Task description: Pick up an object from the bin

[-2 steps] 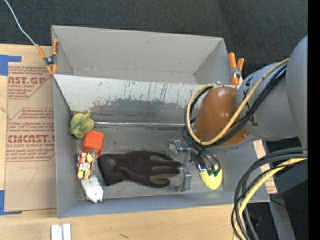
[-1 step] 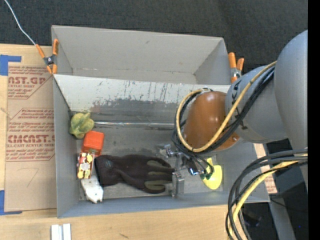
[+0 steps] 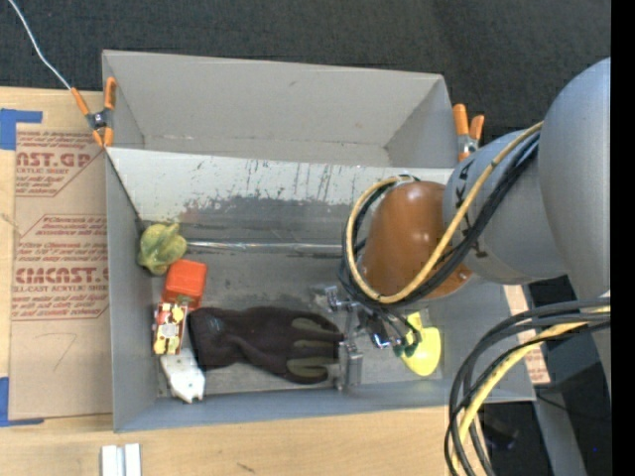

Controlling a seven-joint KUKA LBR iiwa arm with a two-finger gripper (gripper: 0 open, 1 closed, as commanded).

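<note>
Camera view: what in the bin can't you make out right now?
In the camera view:
Yellow thing, lower right: mostly covered by the arm's wrist; kind unclear.
Black glove: its finger ends hidden under the tool.
Red-and-yellow packet, left: print too small to read.

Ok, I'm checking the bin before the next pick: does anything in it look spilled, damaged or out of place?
Nothing stands out. The limp black fabric glove lies flat on the floor of the grey metal bin, with the gripper at its finger end. A small yellow rounded thing sits partly hidden under the arm.
</note>
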